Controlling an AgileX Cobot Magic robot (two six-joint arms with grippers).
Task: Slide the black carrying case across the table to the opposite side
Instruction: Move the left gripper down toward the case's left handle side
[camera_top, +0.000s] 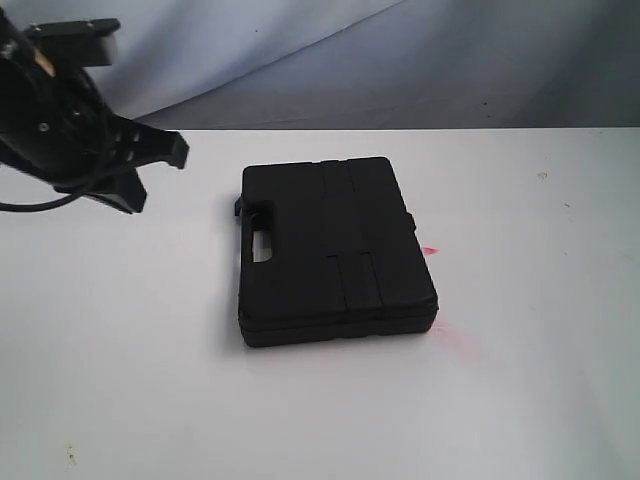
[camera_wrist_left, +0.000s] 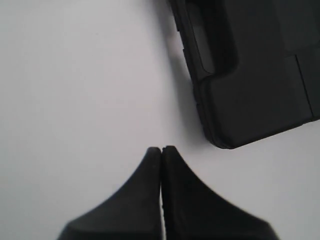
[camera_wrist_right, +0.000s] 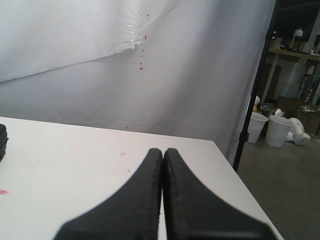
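Case (camera_top: 335, 250) lies flat on the white table (camera_top: 150, 390), a little past the middle toward the far edge in your exterior view, lid up and turned slightly askew. Its cut-out handle (camera_top: 265, 250) runs along the left edge, and grooves split the lid into ribbed panels. You will read no brand or label on it: the lid shows only matte black moulding, and anything finer is too dark to make out. Faint red smears (camera_top: 431, 250) mark the table just off the case's right edge and near its front right corner. Your left gripper (camera_wrist_left: 161, 149) has its fingers pressed together with nothing between them. In its wrist view the tips sit over bare table beside the handle-side corner of the case (camera_wrist_left: 250, 75), near it but not touching. The exterior view shows that left arm (camera_top: 60, 120) at the far left, apart from the case. The tips do not touch the tabletop. Your right gripper (camera_wrist_right: 162, 150) is likewise closed and empty, and it points over the table toward a white cloth backdrop (camera_wrist_right: 100, 75) dotted with small red specks (camera_wrist_right: 141, 67). Only a sliver of the case (camera_wrist_right: 2, 140) shows at the edge of that view. Beyond the table's end you can see a black stand pole (camera_wrist_right: 250, 125) and white buckets (camera_wrist_right: 277, 131) on the floor.
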